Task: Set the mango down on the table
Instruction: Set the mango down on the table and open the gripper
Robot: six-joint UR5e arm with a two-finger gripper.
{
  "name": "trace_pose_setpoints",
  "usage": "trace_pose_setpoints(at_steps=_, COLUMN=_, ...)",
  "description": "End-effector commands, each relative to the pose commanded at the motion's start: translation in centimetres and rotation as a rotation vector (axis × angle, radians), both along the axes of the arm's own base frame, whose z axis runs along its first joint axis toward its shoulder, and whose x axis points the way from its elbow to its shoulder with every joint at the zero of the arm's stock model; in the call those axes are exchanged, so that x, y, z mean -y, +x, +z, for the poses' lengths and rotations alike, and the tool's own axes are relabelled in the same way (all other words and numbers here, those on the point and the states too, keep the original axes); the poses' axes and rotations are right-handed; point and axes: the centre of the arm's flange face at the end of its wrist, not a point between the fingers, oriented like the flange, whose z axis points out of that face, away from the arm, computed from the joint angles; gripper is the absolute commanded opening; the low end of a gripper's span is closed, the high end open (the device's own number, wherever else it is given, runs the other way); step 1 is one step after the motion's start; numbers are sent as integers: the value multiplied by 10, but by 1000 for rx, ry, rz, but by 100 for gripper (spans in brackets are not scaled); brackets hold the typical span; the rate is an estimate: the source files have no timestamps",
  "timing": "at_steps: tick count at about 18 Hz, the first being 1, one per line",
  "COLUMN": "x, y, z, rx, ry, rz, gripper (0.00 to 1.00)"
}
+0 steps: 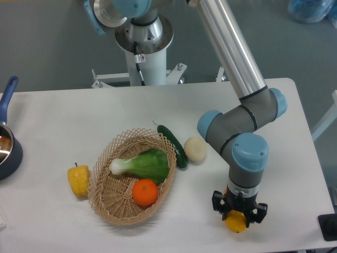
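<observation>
Currently at the placing step: black two-finger gripper (239, 208) points straight down near the front right part of the large white matte surface (63, 110), fingers closed around the smooth yellow-orange mango (237, 222). Only the lower end of the mango shows below the fingers; it looks at or just above the surface, contact cannot be confirmed from this angle. Placement spot is well apart from the woven wicker basket (113, 208), which holds a round orange (145, 192) and a green leafy bok choy (141, 165). Dark green cucumber (174, 144) leans at the basket's right rim, pale round potato-like vegetable (195, 149) just beside it. Lumpy yellow bell pepper (79, 179) sits at the basket's left side; dark pot with blue handle (7, 142) at the left edge.

Next move, judged: settle the mango onto the surface if not down yet, spread the fingers, lift straight up. Risk: the oval fruit could roll toward the near front edge once released.
</observation>
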Motion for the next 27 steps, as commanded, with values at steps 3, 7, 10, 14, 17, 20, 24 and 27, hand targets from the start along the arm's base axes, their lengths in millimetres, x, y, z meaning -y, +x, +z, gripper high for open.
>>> trace_pose_setpoints(at_steps=3, x=-4, y=5, z=-3, rx=3, ry=-4, rz=-9, gripper=25)
trace_pose_setpoints(at_steps=7, x=-4, y=6, z=-3, rx=4, ry=-5, rz=-9, gripper=25)
trace_pose_setpoints(at_steps=10, x=-5, y=6, z=-6, rx=6, ry=-7, rz=-12, gripper=25)
trace_pose_setpoints(at_steps=14, x=-8, y=10, z=-7, rx=6, ry=-9, rz=-20, gripper=46)
trace_pose_setpoints(at_steps=17, x=-10, y=7, z=-2, rx=-3, ry=-3, rz=-20, gripper=92)
trace_pose_setpoints(at_steps=20, x=-9, y=6, z=8, rx=-15, ry=4, rz=-17, gripper=100)
trace_pose_setpoints(at_steps=24, x=-7, y=3, z=50, rx=-74, ry=25, rz=-12, gripper=100)
trace_pose_setpoints(at_steps=27, x=-3, y=15, z=122, rx=-188, ry=31, rz=-13, gripper=100)
